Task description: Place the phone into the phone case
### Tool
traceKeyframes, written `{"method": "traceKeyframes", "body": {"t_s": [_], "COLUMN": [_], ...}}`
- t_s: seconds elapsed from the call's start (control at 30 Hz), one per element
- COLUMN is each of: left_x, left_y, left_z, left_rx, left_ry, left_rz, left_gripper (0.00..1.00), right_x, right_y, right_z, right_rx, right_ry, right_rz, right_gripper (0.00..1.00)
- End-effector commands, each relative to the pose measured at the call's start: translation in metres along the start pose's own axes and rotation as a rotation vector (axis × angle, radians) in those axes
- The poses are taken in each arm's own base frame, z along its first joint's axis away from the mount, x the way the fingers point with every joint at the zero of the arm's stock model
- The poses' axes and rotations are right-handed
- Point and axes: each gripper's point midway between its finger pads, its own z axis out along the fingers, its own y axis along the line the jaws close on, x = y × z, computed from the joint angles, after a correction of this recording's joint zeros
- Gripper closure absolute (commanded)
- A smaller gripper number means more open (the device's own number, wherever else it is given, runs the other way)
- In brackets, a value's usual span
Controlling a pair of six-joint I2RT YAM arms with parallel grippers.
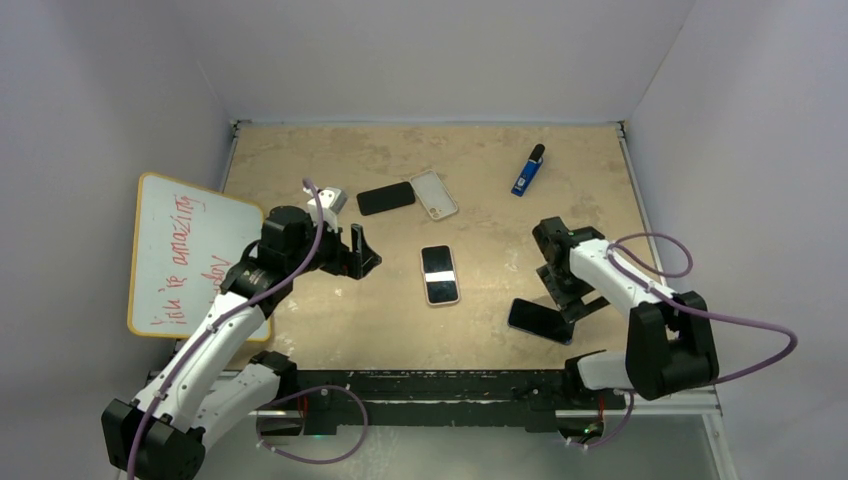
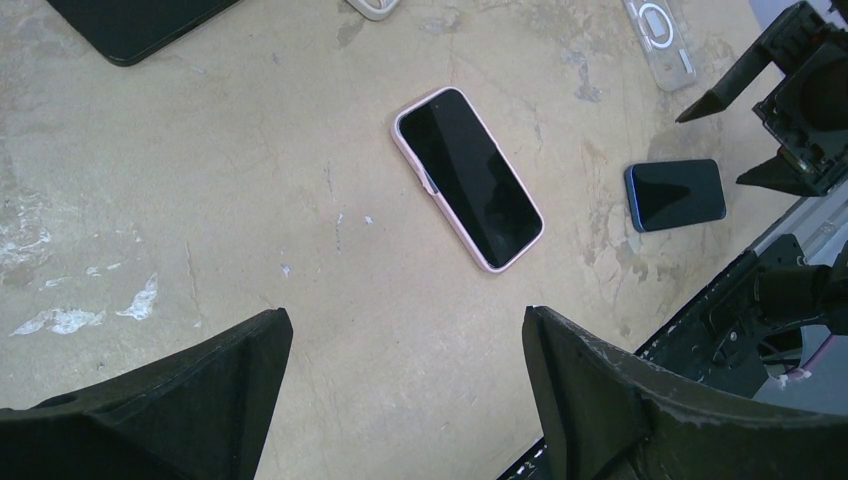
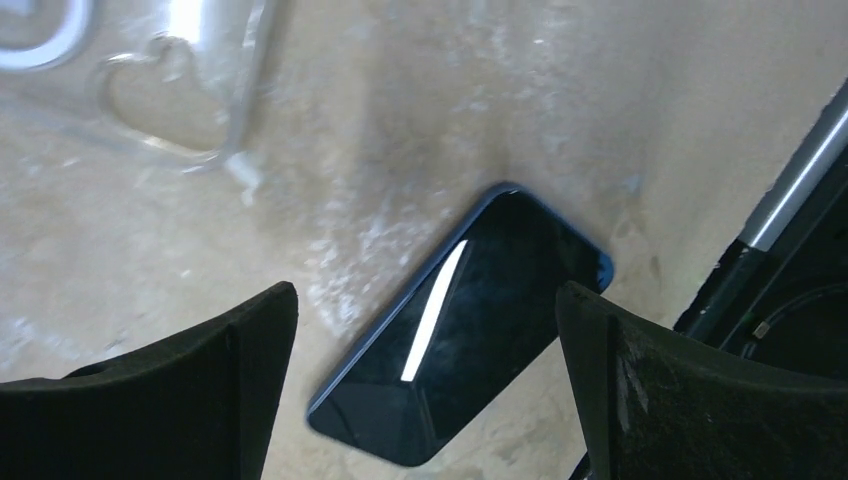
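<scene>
Right fingers [image 3: 190,390] are spread wide with nothing in them, hanging over the tabletop [image 3: 560,90]. Blue phone [image 3: 460,350] lies flat, screen up, straight below the gap and touching neither finger. Its long axis runs diagonally in my wrist view, lower-left to upper-right, so it's skewed to the line the fingers close along. I reckon I need a wrist roll before descending, so they meet the long edges and not the corners. The phone sits close to the near edge of the tabletop, by the rail, so there's little room on that side.

Clear case [image 2: 658,38] lies near the phone, further in from the near edge. It looks empty, and it's hard to make out from the top view.

Left fingers [image 2: 190,400] are also spread and empty, off the surface. From them the blue phone is well apart, with the pink phone [image 2: 468,180], already cased, lying between. The right arm is clearly nearer, so I'd pick with it and leave the left free to steady the case. Risk: with the phone flat on a flat top, its edges may slip out of a pinch.
</scene>
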Motion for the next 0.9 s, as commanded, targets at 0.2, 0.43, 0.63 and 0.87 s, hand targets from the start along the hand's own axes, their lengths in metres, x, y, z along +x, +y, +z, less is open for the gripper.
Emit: {"method": "traceKeyframes", "body": {"t_s": [0.2,0.43,0.63,0.87], "left_x": [-0.017,-0.015,-0.014,-0.014], "left_y": [-0.005,-0.003,-0.001,-0.001], "left_z": [-0.006,-0.003,-0.003,-0.003], "left_rx": [0.013,0.008,-0.004,-0.006], "left_ry": [-0.05,-0.039,-0.037,-0.034], "left_rz": [0.038,0.033,0.03,0.028], "left_gripper": [0.12,0.12,0.12,0.12], "right_x": [-0.008,0.004,0.021,0.038], "right_y": [-0.03,-0.013,-0.015,-0.009], "right_z": [0.035,0.035,0.028,0.018], "right_rx": [-0.016,-0.131,-0.155,-0.216], "right_ry": [0.005,0.075,0.17,0.268], "right_rz": [0.097,0.025,-0.011,-0.057], "right_gripper": [0.02,0.03,0.03,0.06]}}
